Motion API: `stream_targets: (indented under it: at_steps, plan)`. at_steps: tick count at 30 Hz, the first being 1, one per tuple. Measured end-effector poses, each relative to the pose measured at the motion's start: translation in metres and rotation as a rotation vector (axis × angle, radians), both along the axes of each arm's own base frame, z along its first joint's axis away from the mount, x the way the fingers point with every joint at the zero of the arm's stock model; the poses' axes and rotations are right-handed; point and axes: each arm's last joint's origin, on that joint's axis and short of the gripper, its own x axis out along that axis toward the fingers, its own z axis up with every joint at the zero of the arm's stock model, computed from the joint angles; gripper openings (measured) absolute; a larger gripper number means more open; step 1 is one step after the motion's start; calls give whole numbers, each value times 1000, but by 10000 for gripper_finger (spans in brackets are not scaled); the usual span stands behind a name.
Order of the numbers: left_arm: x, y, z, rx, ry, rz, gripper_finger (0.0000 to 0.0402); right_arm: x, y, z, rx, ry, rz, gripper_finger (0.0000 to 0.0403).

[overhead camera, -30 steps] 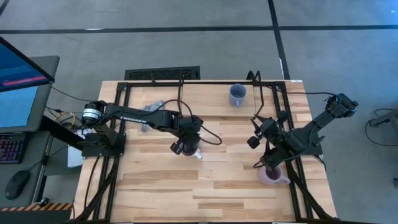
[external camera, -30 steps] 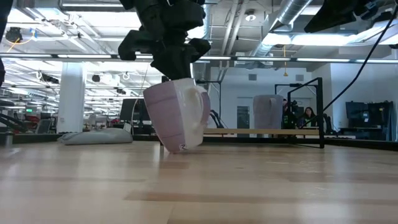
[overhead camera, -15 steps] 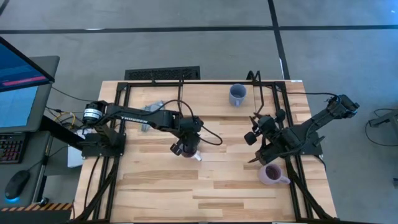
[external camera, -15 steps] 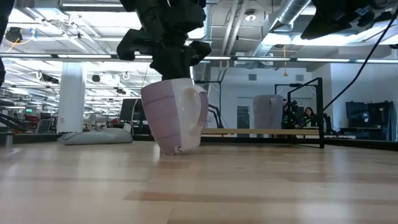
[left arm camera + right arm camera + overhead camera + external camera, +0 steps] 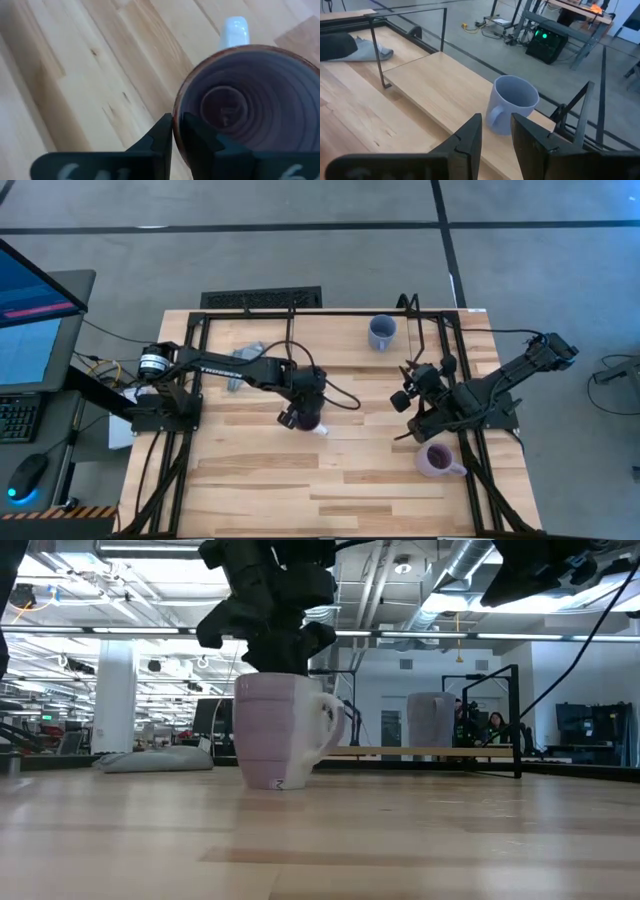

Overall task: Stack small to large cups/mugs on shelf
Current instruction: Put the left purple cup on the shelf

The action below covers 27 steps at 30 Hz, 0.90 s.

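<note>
There were three mugs: one blue-grey (image 5: 381,332), one purple (image 5: 309,420), one lilac (image 5: 437,461). There was one shelf (image 5: 330,313), one grey cloth (image 5: 246,360), and two grippers, left (image 5: 297,416) and right (image 5: 404,404).

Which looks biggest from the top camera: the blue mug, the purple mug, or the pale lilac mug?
1. Pale lilac ceramic mug, largest.
2. Blue-grey ceramic mug on the shelf, slightly smaller.
3. Purple mug with white handle: unsure, the left pincer mostly hides it.

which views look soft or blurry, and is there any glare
Left wrist view: the purple mug fills the frame up close and soft, the wood blurred. Low view: bright ceiling lights, nearest tabletop soft. High view: even light, no glare. Right wrist view: the blue-grey mug is fairly sharp.
</note>
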Motion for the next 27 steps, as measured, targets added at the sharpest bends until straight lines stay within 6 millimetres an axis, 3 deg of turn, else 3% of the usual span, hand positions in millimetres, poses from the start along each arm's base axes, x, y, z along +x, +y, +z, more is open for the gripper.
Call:
stream_targets:
  at_steps: [27]
  plan:
    - [1, 2, 0, 39, -10, 89, 50, 0, 0, 0, 6, -5, 1, 124]
